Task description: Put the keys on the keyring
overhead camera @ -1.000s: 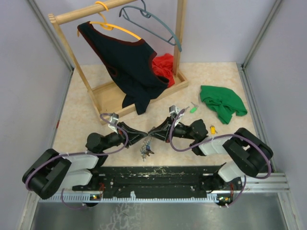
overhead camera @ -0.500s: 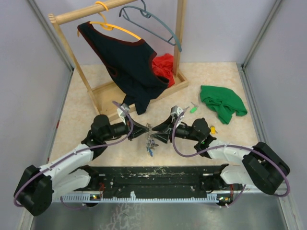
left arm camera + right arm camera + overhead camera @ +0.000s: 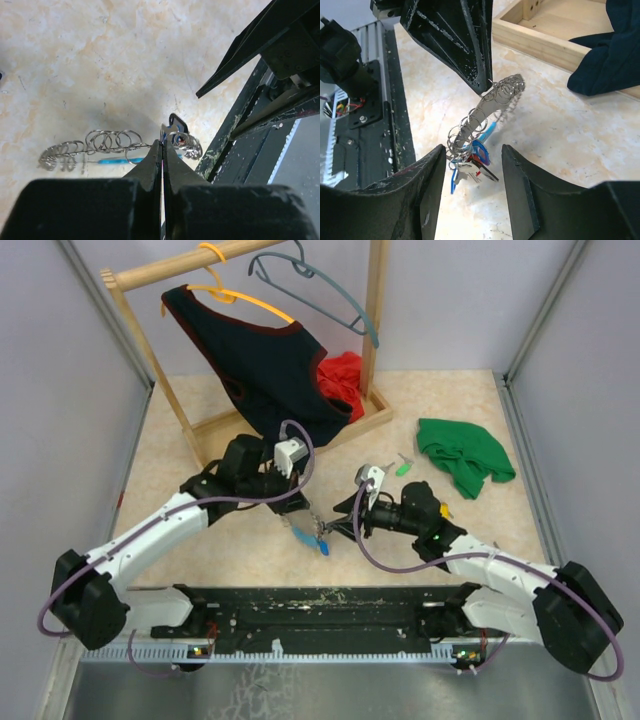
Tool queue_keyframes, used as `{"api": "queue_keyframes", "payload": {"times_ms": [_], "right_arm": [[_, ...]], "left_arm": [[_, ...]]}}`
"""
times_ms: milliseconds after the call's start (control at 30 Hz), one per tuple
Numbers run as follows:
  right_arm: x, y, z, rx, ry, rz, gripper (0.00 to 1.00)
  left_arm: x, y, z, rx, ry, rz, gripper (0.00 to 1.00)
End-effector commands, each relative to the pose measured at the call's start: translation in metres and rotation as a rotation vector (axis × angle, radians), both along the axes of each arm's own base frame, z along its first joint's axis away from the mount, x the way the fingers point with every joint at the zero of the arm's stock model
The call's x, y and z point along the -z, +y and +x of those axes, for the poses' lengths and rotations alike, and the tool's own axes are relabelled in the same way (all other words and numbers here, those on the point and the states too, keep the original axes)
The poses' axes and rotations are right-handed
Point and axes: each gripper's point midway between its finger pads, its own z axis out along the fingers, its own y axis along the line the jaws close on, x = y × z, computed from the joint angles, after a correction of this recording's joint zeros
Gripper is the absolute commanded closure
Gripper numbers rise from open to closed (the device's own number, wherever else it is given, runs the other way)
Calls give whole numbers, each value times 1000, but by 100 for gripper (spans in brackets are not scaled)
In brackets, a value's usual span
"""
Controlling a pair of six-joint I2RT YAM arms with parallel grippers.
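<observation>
From above I can't count the tiny keys, and the left gripper hides where it pinches the keyring.

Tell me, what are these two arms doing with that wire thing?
The left gripper is clamped shut on a silver coiled-wire keyring with a light-blue strip; a few coloured-cap metal keys hang bunched at its lower end. The right gripper is open, aimed at those keys from close by. A small green-capped key lies loose on the beige table, not yet on the ring.
</observation>
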Motion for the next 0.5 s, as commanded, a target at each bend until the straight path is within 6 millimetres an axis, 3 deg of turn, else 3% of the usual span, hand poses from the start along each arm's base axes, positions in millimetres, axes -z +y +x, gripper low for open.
{"api": "queue_keyframes", "payload": {"times_ms": [0, 300, 467], "right_arm": [[-20, 3, 15, 6, -94, -15, 51], [-15, 12, 20, -54, -136, 13, 52], [-20, 20, 20, -104, -166, 40, 53]], "left_arm": [[8, 12, -7, 67, 45, 177, 100], [22, 13, -21, 250, 115, 320, 100], [15, 4, -25, 329, 100, 289, 100]]}}
